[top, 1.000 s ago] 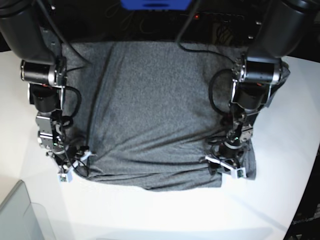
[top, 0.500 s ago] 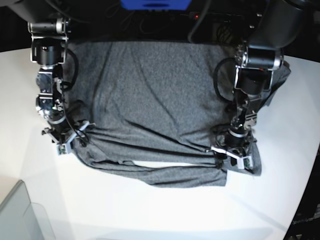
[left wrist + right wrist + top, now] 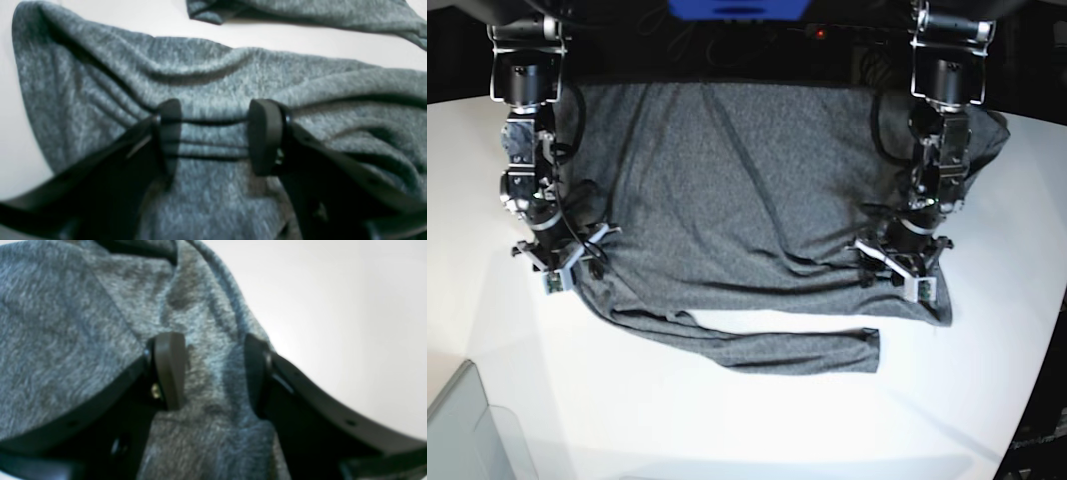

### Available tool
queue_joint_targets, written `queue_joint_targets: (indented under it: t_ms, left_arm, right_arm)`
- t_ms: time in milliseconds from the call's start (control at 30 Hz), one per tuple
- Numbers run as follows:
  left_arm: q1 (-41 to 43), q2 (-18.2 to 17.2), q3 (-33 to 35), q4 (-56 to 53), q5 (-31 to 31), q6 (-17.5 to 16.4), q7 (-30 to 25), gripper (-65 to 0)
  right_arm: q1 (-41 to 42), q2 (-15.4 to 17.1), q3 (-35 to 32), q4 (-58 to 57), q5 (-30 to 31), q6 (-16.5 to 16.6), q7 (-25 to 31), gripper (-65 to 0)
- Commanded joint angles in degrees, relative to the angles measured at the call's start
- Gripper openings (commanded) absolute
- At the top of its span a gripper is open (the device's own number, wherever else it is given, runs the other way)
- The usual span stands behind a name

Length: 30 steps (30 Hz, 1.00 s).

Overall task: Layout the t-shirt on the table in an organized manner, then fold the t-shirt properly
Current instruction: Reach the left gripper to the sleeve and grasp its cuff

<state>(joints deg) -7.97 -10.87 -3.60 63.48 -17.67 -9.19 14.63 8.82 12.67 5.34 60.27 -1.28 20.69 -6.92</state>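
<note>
The dark grey t-shirt (image 3: 737, 180) lies spread across the far half of the white table (image 3: 727, 430), with a narrow strip of it (image 3: 777, 347) trailing toward the front. My left gripper (image 3: 899, 268) is at the shirt's right edge in the base view. In the left wrist view this gripper (image 3: 213, 136) is part open over bunched folds of the t-shirt (image 3: 213, 73), which pull taut around its pads. My right gripper (image 3: 560, 262) is at the shirt's left edge. The right wrist view shows it (image 3: 215, 373) part open over a ridge of the t-shirt (image 3: 66, 323) beside bare table (image 3: 333, 306).
A translucent container corner (image 3: 462, 430) sits at the front left. The table's curved edge (image 3: 1039, 400) runs down the right side. Dark equipment and a blue panel (image 3: 737, 8) stand behind the shirt.
Both grippers have pulled back toward the far edge, dragging the cloth with them. The upper layer has slid away from the front, leaving a narrow strip of shirt trailing on the table.
</note>
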Motion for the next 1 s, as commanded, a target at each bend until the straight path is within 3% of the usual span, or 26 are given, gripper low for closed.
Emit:
queue_joint_targets:
  t_ms: [0,167,467,667,967]
  left_arm:
    - [-1.8,-0.2,-2.3,1.4,-0.2,0.1,-1.8,-32.9]
    - [-9.7,3.1,-7.1,-1.5,0.2,0.1,-1.5,-32.7]
    - [-27.2,5.4,-7.3,-28.9,0.1,0.1,-3.9,-32.6]
    - [-30.1,6.3,-7.1,-39.9,0.2,0.1,-15.0,-32.6]
    - [-30.2,6.9,-7.1,-43.3,0.2,-0.3,-16.3,-33.0]
  right_arm:
    - [0.5,0.7,0.1,0.3,-0.9,0.1,-1.5,-35.5]
    - [0.5,0.6,0.1,0.3,-0.9,0.1,-1.5,-35.5]
    - [0.7,-0.9,0.1,0.3,-1.1,0.1,-1.5,-35.5]
    - [1.2,-1.0,0.1,0.3,-1.0,0.1,-4.3,-35.5]
    - [2.1,-1.0,0.1,0.4,-1.0,0.1,-6.2,-35.5]
